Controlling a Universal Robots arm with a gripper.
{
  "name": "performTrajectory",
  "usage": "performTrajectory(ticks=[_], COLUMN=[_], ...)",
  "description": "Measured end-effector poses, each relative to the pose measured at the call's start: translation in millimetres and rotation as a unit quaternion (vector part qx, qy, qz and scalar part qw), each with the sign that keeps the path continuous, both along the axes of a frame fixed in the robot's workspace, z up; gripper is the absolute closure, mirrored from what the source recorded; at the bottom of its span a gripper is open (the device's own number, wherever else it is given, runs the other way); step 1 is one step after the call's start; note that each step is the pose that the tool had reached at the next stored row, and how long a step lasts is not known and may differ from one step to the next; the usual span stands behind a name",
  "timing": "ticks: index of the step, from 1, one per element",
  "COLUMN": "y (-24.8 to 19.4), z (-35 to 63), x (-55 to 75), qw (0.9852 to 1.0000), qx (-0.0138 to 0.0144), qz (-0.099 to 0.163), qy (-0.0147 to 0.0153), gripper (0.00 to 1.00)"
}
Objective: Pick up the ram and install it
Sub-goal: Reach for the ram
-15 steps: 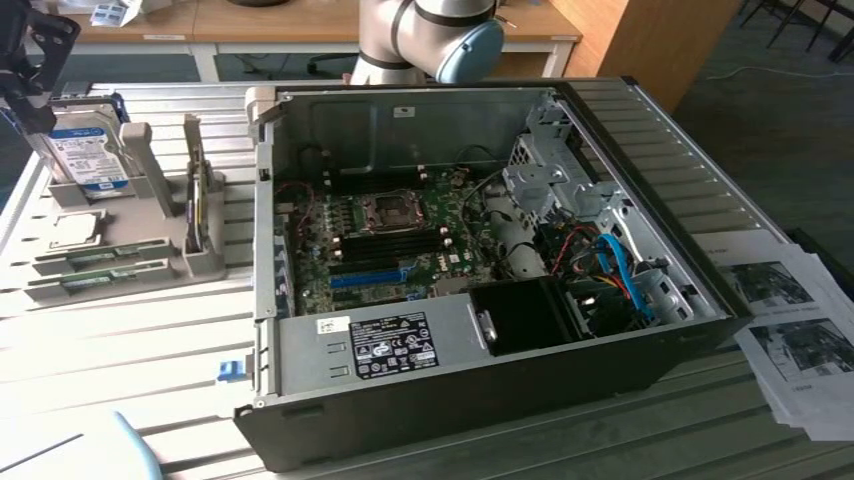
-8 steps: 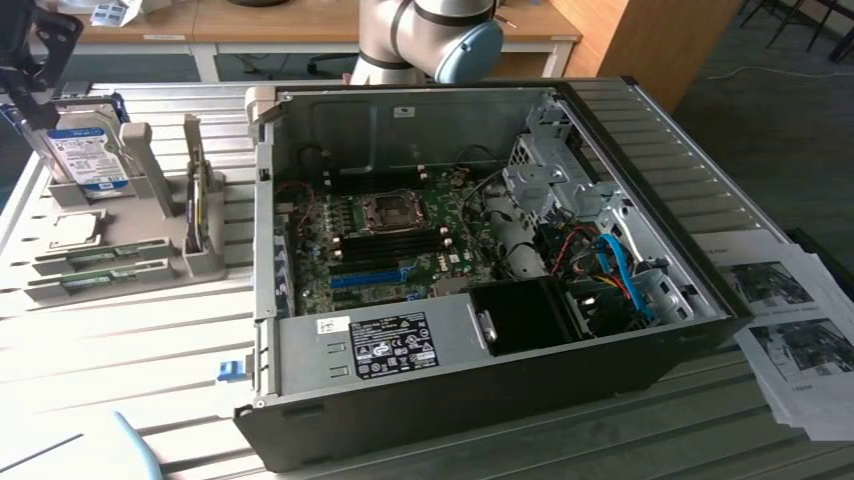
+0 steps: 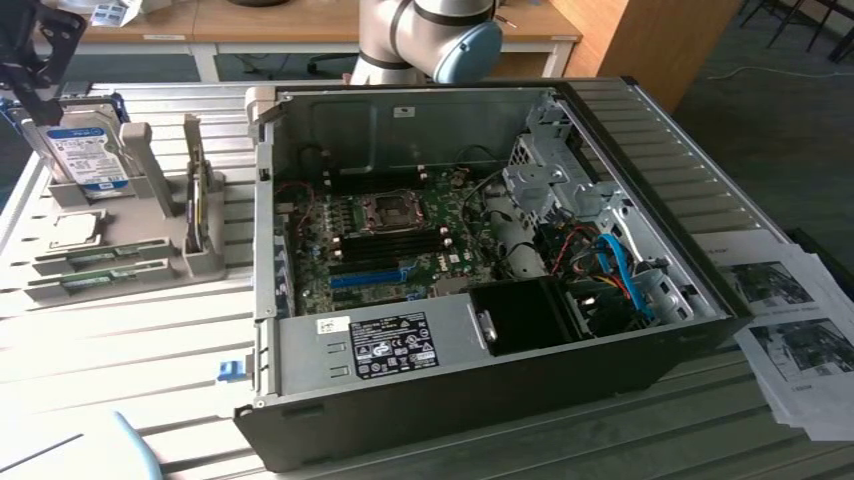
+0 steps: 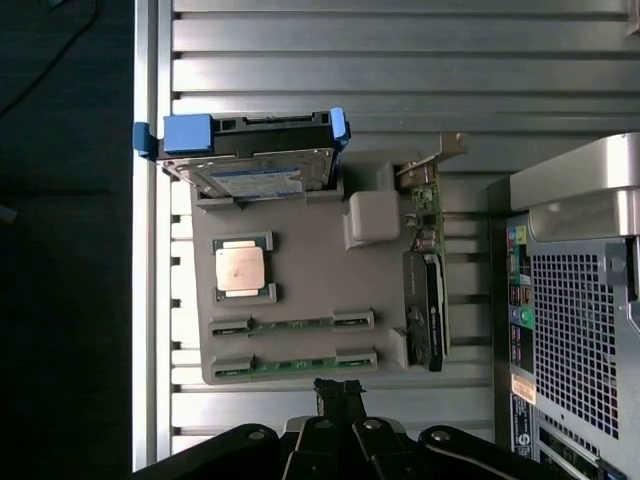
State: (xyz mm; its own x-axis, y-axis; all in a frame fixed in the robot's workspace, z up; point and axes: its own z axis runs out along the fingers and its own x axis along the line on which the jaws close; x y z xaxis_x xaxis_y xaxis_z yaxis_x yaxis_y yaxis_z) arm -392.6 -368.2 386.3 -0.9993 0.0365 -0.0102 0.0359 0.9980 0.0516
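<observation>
**Exterior and wrist views, read from the exterior view's left to its right.** My pincer (image 3: 38, 75) hangs at the far left, high above the slatted metal surface (image 3: 147, 330). In the wrist view its fingers (image 4: 340, 392) are pressed together and pinch nothing.

Below it stands the hard drive (image 3: 87, 155), upright on its edge in a blue bracket. It sits at the far end of a grey holder (image 3: 160, 190).

On the flat part of that holder, nearer the exterior camera, lies a square processor chip (image 3: 74, 228).

Next come two green sticks in parallel grooves: the inner ram stick (image 3: 100, 258) just beside the chip, and the outer ram stick (image 3: 94, 284) along the holder's edge. Both stand on edge, untouched and apart from my pincer. In the wrist view the outer ram stick (image 4: 295, 362) is the item closest to my fingertips, with the inner ram stick (image 4: 290, 323) just beyond it.

At the holder's right end an expansion card (image 3: 200, 210) stands on edge in a slot.

Right of the holder lies the open computer case (image 3: 667, 200), on its side, with the motherboard (image 3: 441, 265) exposed. On the board are the processor socket (image 3: 394, 208), a row of dark memory slots (image 3: 400, 240) and a bright blue slot (image 3: 367, 278).

At the far right, printed sheets (image 3: 787, 320) lie on the surface beside the case.
</observation>
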Motion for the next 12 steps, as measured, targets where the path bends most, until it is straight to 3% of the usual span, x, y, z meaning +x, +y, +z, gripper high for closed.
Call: performTrajectory(ticks=[4,12], y=[2.8,3.0], z=[-0.7,-1.0], x=[0.0,0.0], qw=[1.0,1.0], qx=[0.0003,0.0004], qz=[0.0,0.0], qy=[0.0,0.0], gripper=[0.91,0.91])
